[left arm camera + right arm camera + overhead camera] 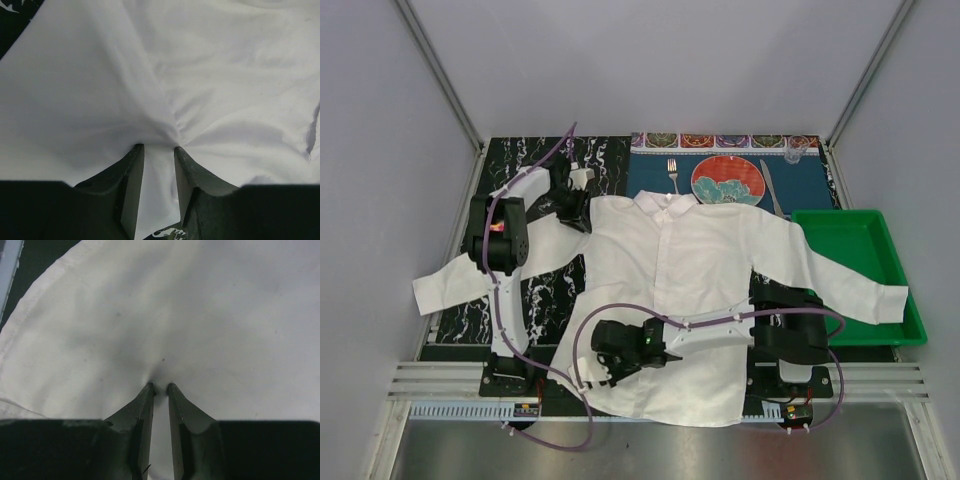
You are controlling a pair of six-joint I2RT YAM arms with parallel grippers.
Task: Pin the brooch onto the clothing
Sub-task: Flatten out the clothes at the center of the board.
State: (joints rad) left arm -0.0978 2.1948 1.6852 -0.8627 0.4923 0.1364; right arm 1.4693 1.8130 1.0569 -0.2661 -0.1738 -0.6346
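Shirt [690, 270], white and collared, lies spread across the middle of the top view, 1 sleeve stretched left over a dark marbled mat [610, 165]. At upper left, the left gripper [159, 148] is part open over the cloth by the shoulder. Lower, left of centre, the right gripper [160, 386] pinches puckered fabric near the hem. A red-and-teal plate [728, 180] sits above the collar; the other sleeve crosses a green tray [865, 235] at right.
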